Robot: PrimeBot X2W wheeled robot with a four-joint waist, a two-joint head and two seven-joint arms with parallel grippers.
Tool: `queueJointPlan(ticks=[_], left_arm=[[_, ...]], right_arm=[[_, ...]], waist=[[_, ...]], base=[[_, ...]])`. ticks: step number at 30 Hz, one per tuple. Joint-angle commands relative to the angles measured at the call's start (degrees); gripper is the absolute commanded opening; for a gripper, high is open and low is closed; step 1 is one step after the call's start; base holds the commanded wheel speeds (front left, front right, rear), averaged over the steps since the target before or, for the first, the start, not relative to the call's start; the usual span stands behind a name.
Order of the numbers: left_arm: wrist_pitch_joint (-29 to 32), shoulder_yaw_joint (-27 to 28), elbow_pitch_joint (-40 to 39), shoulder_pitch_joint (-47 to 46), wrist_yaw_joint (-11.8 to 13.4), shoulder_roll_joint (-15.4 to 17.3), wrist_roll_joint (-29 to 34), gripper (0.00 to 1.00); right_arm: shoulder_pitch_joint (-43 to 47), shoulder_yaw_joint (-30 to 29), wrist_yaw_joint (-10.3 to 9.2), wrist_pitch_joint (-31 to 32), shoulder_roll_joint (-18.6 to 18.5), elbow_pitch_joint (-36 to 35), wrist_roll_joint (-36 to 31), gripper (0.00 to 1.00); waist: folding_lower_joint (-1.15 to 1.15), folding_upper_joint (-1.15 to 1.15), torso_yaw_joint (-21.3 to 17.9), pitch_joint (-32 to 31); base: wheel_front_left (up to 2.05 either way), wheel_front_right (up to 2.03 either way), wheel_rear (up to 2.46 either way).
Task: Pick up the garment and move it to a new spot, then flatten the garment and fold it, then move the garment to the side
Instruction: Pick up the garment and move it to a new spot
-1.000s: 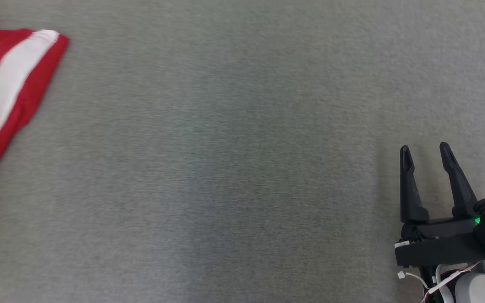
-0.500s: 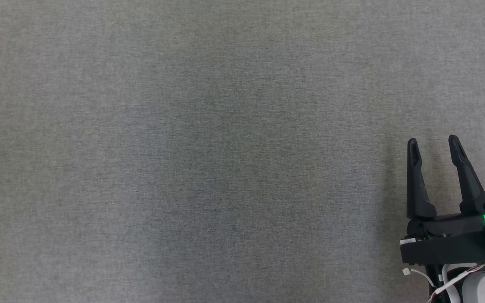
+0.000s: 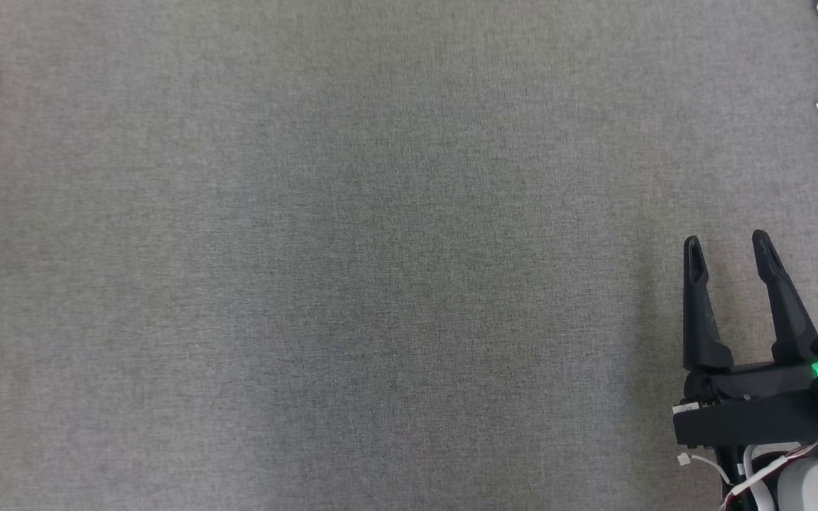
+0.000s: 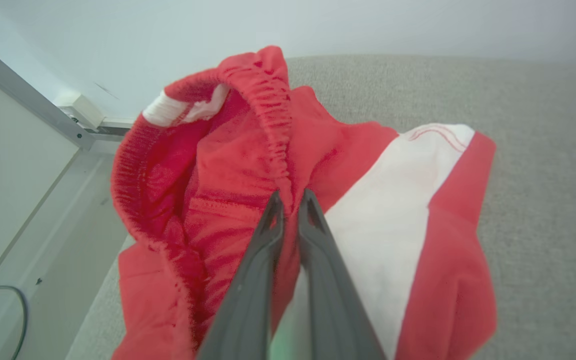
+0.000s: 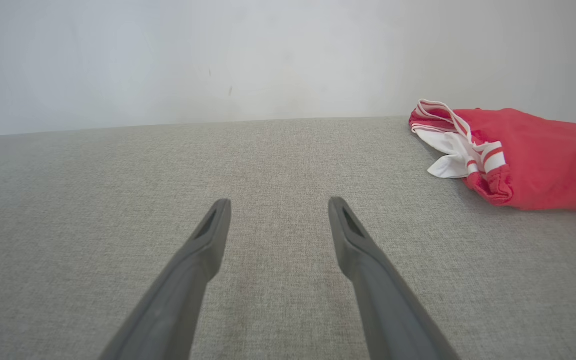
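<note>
Red cloth with a white stripe, the garment (image 4: 228,165), was pinched in your left gripper (image 4: 291,196), whose fingers were clamped nearly together on a fold just beside the elastic waistband (image 4: 268,100). That grip looked chosen for the thick hem: it gives a firm hold and lets the rest hang free for carrying. The garment drooped on both sides of the fingers, the striped leg to their right and the open waist to their left and beyond the tips. Whether its lower edge touched the grey surface (image 3: 380,248) you could not tell.

Your right gripper (image 3: 727,240) was spread wide and empty, low over that surface — ready, I'd judge, to help with flattening. A second red-and-white garment (image 5: 528,160) lay well beyond its fingertips and off to their right, apart from them.
</note>
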Motion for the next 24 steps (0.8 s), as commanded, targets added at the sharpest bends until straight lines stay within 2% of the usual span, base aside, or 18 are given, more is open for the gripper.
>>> queueJointPlan(ticks=[1, 9, 12, 20, 24], left_arm=[[-1.49, -0.55, -0.81, -1.37, 0.12, 0.42, 0.11, 0.0], [-8.77, -3.74, -6.9, -6.2, 0.12, 0.45, 1.97, 0.0], [-9.47, -5.23, -10.87, -7.7, 0.12, -0.75, 2.42, 0.0], [-7.16, -8.38, -22.55, -9.75, 0.71, -3.95, 3.44, 0.0], [-4.36, -10.08, -29.53, -8.98, 2.11, -6.41, 3.22, 0.0]], right_arm=[[0.26, 0.01, -0.14, -0.3, 0.01, 0.39, 0.26, 1.0], [0.7, 0.76, -0.14, -1.47, 0.01, 3.81, 1.5, 1.0], [1.17, 1.04, -0.14, -2.36, 0.01, 5.2, 2.45, 1.0], [2.18, 1.75, -0.14, -4.61, 0.01, 8.92, 4.82, 1.0], [2.66, 2.16, -0.14, -6.06, 0.01, 10.75, 6.26, 1.0]], waist=[[0.0, -0.01, 0.61, -1.35], [0.0, -0.01, 1.31, -6.59], [0.0, -0.01, 0.83, -8.75], [0.0, -0.01, -2.84, -12.71], [0.0, -0.01, -5.89, -13.87]], base=[[0.0, 0.0, 0.0], [0.0, 0.0, 0.0], [0.0, 0.0, 0.0], [0.0, 0.0, 0.0], [0.0, 0.0, 0.0]])
